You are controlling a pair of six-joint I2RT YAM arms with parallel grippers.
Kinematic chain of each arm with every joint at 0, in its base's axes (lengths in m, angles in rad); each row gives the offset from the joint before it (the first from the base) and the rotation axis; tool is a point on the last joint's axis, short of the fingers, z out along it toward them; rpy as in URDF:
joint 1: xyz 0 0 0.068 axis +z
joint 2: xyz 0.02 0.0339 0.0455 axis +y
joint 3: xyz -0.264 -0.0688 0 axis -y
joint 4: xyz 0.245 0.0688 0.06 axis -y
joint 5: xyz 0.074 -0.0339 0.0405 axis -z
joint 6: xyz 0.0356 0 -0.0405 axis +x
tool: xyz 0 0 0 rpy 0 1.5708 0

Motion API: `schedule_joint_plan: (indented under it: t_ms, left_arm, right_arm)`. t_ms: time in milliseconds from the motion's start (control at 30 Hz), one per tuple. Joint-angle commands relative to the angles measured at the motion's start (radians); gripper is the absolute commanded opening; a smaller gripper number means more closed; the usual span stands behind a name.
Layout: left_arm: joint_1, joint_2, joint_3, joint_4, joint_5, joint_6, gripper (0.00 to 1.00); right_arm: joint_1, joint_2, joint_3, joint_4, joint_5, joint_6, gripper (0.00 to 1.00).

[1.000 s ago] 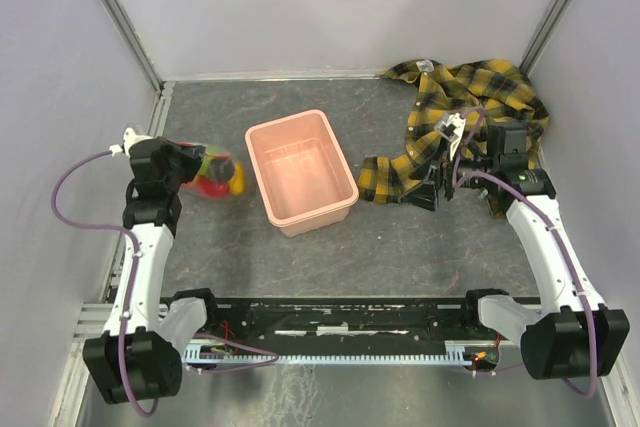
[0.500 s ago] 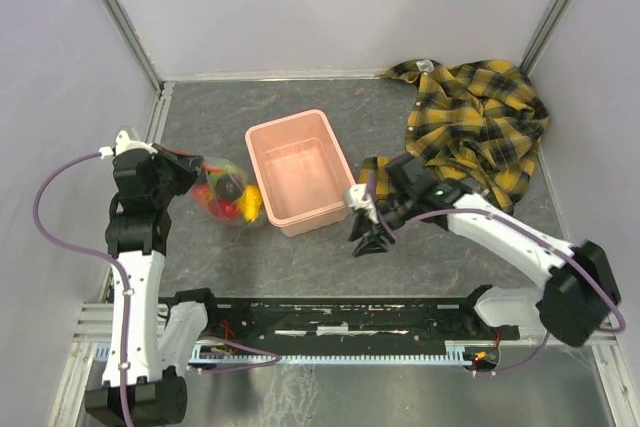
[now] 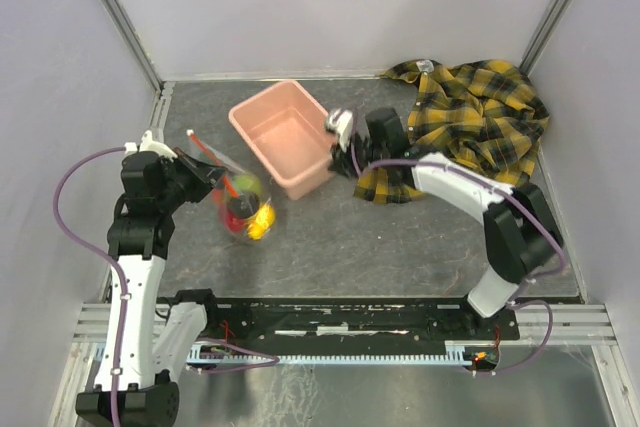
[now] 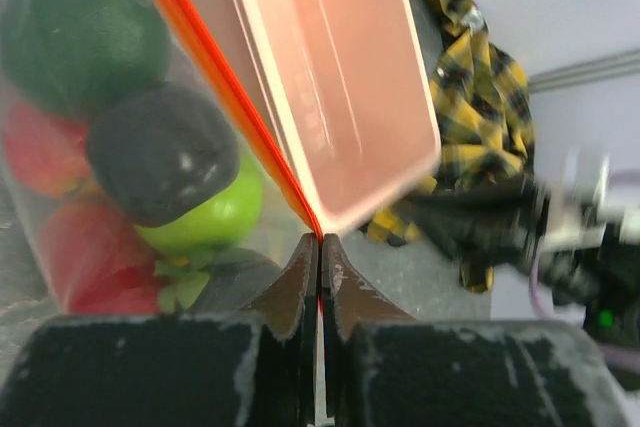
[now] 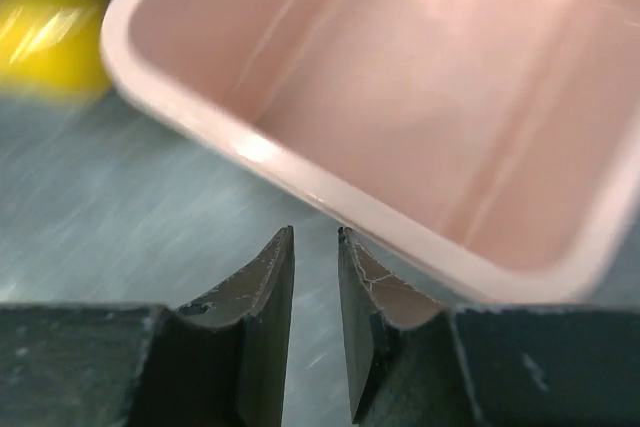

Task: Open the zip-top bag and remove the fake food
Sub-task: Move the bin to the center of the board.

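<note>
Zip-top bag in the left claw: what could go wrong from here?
The left claw pinches only the zip-top bag's thin orange zip strip; weighted by the fake food, it may slip free. The right claw, empty, sits close by the pink tub's rim, away from the bag, and could knock the tub.

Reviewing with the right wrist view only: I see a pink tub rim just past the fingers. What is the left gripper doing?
Observer: The left gripper is shut on the zip strip of the bag.
Operator: Is the fake fruit out?
Observer: No, the fruit sits inside the bag, near-left of the tub.
Operator: Anything behind my arm?
Observer: A yellow plaid shirt, bunched in the far right corner.
</note>
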Motion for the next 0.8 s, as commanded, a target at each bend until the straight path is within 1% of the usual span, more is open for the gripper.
schedule_joint_plan:
  t_ms: [0,67,100,133,167,200,267,300,333,367,400,467,533,567,667,700,767]
  left_arm:
    - [-0.041,0.013,0.019,0.110,0.127,0.011,0.03]
    - [-0.070,0.021,0.002,0.155,0.135,-0.018,0.03]
    - [-0.089,0.025,-0.006,0.183,0.134,-0.038,0.03]
    - [-0.118,0.032,-0.015,0.211,0.133,-0.058,0.03]
    - [-0.155,0.041,-0.019,0.238,0.124,-0.074,0.03]
    - [-0.202,0.057,-0.020,0.260,0.099,-0.085,0.03]
    - [-0.328,0.096,-0.009,0.302,0.022,-0.097,0.03]
    - [-0.400,0.122,0.000,0.315,-0.019,-0.096,0.03]
    - [-0.483,0.150,0.008,0.327,-0.054,-0.094,0.03]
    - [-0.531,0.192,0.016,0.342,-0.089,-0.093,0.03]
    - [-0.578,0.223,0.021,0.359,-0.111,-0.094,0.03]
    - [-0.655,0.286,0.024,0.401,-0.161,-0.106,0.03]
    - [-0.726,0.350,0.027,0.463,-0.216,-0.128,0.03]
    - [-0.764,0.384,0.033,0.497,-0.250,-0.137,0.03]
    - [-0.867,0.491,0.068,0.601,-0.356,-0.166,0.03]
    - [-0.896,0.531,0.084,0.636,-0.389,-0.176,0.03]
    - [-0.948,0.609,0.128,0.690,-0.448,-0.188,0.03]
  right_arm:
    - [-0.072,0.156,0.268,0.198,0.280,0.218,0.32]
    - [-0.073,0.241,0.400,0.188,0.420,0.279,0.35]
    - [-0.073,0.292,0.484,0.139,0.480,0.295,0.36]
    - [-0.075,0.339,0.582,0.041,0.524,0.303,0.37]
    - [-0.082,0.371,0.648,-0.012,0.532,0.311,0.37]
    - [-0.099,0.378,0.672,-0.019,0.503,0.328,0.38]
    - [-0.138,0.335,0.626,0.015,0.420,0.362,0.38]
    - [-0.160,0.299,0.586,0.025,0.347,0.365,0.39]
    - [-0.190,0.255,0.545,0.028,0.245,0.370,0.41]
    - [-0.219,0.213,0.506,0.018,0.085,0.376,0.42]
    - [-0.260,0.166,0.463,-0.006,-0.031,0.378,0.43]
    - [-0.314,0.084,0.423,-0.116,-0.241,0.357,0.46]
    - [-0.354,0.020,0.400,-0.285,-0.394,0.276,0.50]
    - [-0.368,-0.012,0.393,-0.378,-0.429,0.218,0.52]
    - [-0.407,-0.063,0.360,-0.616,-0.466,0.052,0.58]
    - [-0.429,-0.080,0.349,-0.672,-0.467,0.018,0.59]
    - [-0.485,-0.126,0.323,-0.752,-0.496,-0.041,0.67]
